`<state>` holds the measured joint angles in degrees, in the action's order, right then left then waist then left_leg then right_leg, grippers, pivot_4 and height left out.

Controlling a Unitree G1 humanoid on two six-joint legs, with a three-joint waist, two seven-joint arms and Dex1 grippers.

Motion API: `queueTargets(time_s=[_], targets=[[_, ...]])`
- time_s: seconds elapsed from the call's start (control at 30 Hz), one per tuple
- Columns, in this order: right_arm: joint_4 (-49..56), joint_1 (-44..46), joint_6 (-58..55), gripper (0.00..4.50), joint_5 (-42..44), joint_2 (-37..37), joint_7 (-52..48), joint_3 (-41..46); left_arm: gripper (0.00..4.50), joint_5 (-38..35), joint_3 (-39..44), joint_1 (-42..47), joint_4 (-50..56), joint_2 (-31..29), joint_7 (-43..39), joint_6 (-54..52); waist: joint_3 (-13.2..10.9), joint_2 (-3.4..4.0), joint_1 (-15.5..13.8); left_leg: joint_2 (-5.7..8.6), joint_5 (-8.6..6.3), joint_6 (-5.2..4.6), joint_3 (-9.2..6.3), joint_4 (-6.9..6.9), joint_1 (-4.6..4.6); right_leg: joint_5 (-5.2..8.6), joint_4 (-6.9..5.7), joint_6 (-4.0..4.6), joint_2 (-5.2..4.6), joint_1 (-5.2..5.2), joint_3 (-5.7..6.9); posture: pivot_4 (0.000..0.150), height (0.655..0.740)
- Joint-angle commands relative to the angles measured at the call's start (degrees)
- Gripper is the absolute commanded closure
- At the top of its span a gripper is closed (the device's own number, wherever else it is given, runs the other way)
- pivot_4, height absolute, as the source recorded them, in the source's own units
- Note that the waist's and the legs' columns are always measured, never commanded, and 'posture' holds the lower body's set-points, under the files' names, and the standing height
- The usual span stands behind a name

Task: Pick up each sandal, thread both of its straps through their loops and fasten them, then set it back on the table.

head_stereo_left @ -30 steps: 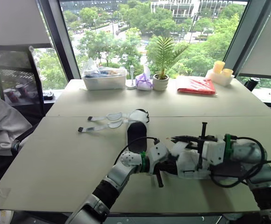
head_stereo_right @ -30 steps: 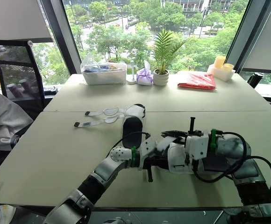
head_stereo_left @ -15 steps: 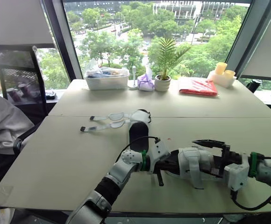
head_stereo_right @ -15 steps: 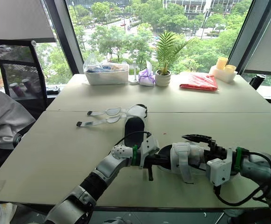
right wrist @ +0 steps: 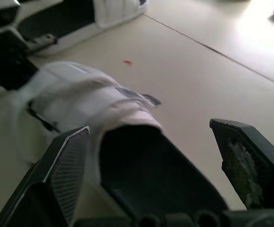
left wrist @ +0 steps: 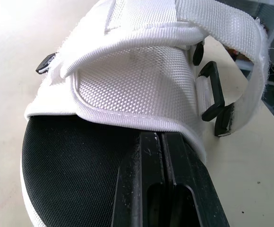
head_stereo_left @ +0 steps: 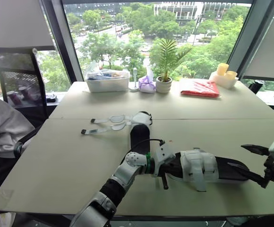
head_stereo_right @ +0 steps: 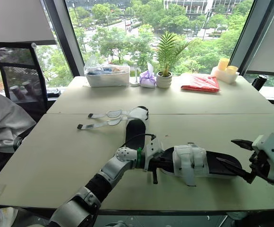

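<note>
Loads of bare beige tabletop (head_stereo_left: 222, 132) right of the unstrapped white-and-black sandal (head_stereo_left: 139, 132); potted palm (head_stereo_left: 163, 84), clear plastic tub (head_stereo_left: 107, 81) and red packet (head_stereo_left: 198, 87) crowd the far edge.

White woven-strap sandal (head_stereo_right: 193, 163) with black footbed, beige table (head_stereo_right: 56, 156)

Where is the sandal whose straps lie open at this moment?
The open sandal lies near the middle of the table, just beyond the other sandal, with its loose straps spread toward the robot's left.
</note>
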<state>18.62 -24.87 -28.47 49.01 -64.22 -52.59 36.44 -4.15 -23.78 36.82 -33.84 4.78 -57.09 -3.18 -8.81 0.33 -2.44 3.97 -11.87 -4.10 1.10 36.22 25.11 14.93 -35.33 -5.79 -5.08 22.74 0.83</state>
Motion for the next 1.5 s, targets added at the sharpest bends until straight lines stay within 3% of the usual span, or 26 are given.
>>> queueTargets(time_s=[0.03, 0.2, 0.63, 0.73, 0.97, 1.2, 1.37, 1.5], targets=[[6.29, -4.23, -15.96, 0.08, 11.78, -1.3, -5.1, 6.84, 4.5, 0.57, -0.35, 0.62, -1.11, 0.68, -0.7, 0.52, 0.01, 0.02, -0.26, 0.0, -0.01, -0.02, 0.0, 0.0, 0.12, 0.0, 0.08, -0.01, -0.02, 0.06, 0.01, 0.15, 0.7388], [9.93, -6.7, -19.25, 0.08, 7.82, 0.06, -6.78, 2.5, 4.5, 0.84, -0.58, 0.82, -1.41, 1.55, -0.56, 0.71, 0.0, -0.02, 0.1, 0.04, -0.21, -0.38, 0.24, 0.11, 0.28, -0.02, 0.28, -0.05, -0.21, 0.14, 0.0, 0.15, 0.7388], [6.63, 5.7, -17.89, 0.08, -0.31, 7.98, -2.34, -13.3, 4.5, 1.33, -0.62, 0.15, -0.41, 2.13, 0.17, 0.26, 0.02, 0.0, 0.06, 0.06, -0.29, -0.44, 0.36, 0.38, 0.27, -0.11, 0.26, -0.26, -0.33, 0.06, 0.02, 0.15, 0.7388], [7.05, 9.14, -20.95, 0.91, 3.25, 10.38, -1.11, -14.27, 4.5, 1.44, -0.57, -0.1, 0.0, 2.14, 0.42, 0.04, 0.02, 0.01, 0.04, 0.06, -0.3, -0.45, 0.36, 0.4, 0.28, -0.12, 0.26, -0.27, -0.33, 0.06, 0.01, 0.15, 0.7388], [7.81, 10.84, -23.96, 4.43, 4.58, 10.82, -0.37, -15.0, 4.5, 1.55, -0.53, -0.67, 0.78, 1.86, 0.83, -0.39, 0.03, 0.02, 0.09, 0.06, -0.34, -0.51, 0.37, 0.41, 0.29, -0.12, 0.26, -0.27, -0.35, 0.06, 0.01, 0.15, 0.7388], [7.71, 15.04, -28.81, 4.43, 9.4, 8.89, -0.48, -13.24, 4.5, 1.73, -0.88, -0.85, 1.12, 1.51, 0.51, -0.37, 0.03, 0.03, 0.17, 0.06, -0.34, -0.51, 0.39, 0.41, 0.29, -0.12, 0.25, -0.27, -0.35, 0.07, 0.01, 0.15, 0.7388], [-0.27, 28.0, -34.29, 4.43, 17.72, 10.06, 4.85, -10.93, 4.5, 1.72, -1.09, -0.8, 1.14, 1.52, 0.22, -0.5, 0.02, 0.02, 0.13, 0.06, -0.34, -0.51, 0.4, 0.41, 0.28, -0.13, 0.25, -0.27, -0.36, 0.07, 0.01, 0.15, 0.7388], [-4.71, 32.74, -36.25, 4.43, 16.68, 8.86, 4.93, -12.82, 4.5, 1.83, -1.28, -1.05, 1.28, 1.53, 0.19, -0.54, 0.08, 0.11, 0.01, 0.06, -0.36, -0.54, 0.4, 0.4, 0.34, -0.13, 0.25, -0.27, -0.37, 0.13, 0.02, 0.15, 0.7388]])
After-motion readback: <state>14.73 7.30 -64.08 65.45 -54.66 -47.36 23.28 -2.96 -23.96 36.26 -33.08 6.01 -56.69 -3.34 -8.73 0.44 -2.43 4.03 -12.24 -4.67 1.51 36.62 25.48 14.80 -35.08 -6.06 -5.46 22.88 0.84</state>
